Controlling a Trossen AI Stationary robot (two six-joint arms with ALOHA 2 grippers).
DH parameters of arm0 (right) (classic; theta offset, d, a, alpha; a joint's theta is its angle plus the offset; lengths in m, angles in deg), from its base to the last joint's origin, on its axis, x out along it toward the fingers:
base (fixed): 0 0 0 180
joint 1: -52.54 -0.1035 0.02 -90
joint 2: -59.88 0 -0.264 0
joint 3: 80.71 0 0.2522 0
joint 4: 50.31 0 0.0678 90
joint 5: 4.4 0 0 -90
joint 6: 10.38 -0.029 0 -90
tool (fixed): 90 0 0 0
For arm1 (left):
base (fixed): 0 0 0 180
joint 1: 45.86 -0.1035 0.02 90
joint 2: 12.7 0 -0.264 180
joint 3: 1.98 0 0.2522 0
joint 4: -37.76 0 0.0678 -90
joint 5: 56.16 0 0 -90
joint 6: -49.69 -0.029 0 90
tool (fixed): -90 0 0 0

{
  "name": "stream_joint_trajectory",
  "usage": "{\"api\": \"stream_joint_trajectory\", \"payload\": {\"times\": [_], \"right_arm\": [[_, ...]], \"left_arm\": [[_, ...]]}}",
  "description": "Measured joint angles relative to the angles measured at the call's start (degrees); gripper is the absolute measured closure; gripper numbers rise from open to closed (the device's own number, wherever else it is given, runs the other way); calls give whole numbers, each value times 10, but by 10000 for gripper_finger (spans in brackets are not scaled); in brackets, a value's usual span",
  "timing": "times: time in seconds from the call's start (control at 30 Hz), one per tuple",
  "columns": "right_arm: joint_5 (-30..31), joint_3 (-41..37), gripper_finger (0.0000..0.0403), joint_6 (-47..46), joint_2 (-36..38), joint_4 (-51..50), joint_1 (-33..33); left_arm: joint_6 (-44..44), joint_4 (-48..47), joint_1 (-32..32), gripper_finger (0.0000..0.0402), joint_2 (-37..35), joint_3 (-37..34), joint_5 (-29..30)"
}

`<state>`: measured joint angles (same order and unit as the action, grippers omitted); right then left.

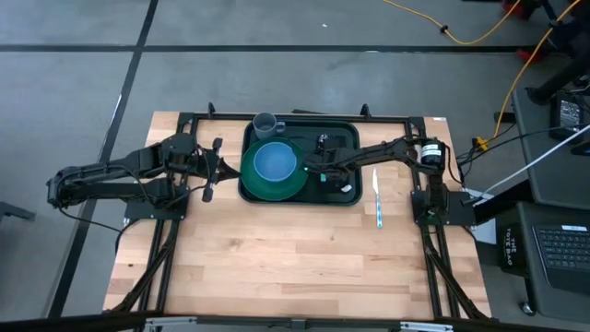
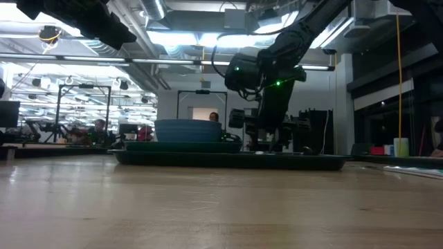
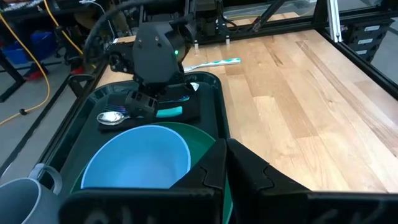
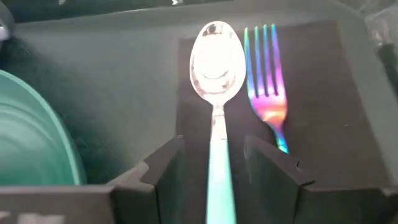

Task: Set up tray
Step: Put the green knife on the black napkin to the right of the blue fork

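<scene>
Both arms matte black w/ black cabling; right claw [image 3: 144, 102] housing shows green LED (lit).

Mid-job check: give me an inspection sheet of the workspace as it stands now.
Surface: wooden table, mostly bare.
Job's things: tray holds green plate, blue bowl, black mat with spoon and fork; grey cup at the tray's far rim.
Clutter: utensil lying off the tray.
Grippers: right gripper open astride the spoon handle; left gripper shut beside the tray.
Cables: yellow cable on floor.
Surroundings: laptop nearby.
</scene>
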<state>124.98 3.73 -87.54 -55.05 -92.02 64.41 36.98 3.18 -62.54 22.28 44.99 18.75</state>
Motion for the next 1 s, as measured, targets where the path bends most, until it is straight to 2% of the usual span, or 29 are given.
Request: {"api": "stream_joint_trajectory", "payload": {"times": [0.13,0.27,0.57,0.67,0.8,1.0], "right_arm": [[0,0,231,17,23,-12,-2],[0,0,231,74,56,-21,-9],[3,0,231,183,160,-119,-42],[31,-6,231,219,199,-124,-67],[92,-58,231,220,253,-114,-110],[150,-200,231,161,323,-40,-193]], "left_arm": [[0,0,0,397,0,0,0],[0,0,0,398,0,0,0],[-1,1,0,397,0,0,0],[-8,27,0,397,0,0,1],[2,95,0,400,-10,-31,5],[33,186,0,400,-42,-114,36]]}}
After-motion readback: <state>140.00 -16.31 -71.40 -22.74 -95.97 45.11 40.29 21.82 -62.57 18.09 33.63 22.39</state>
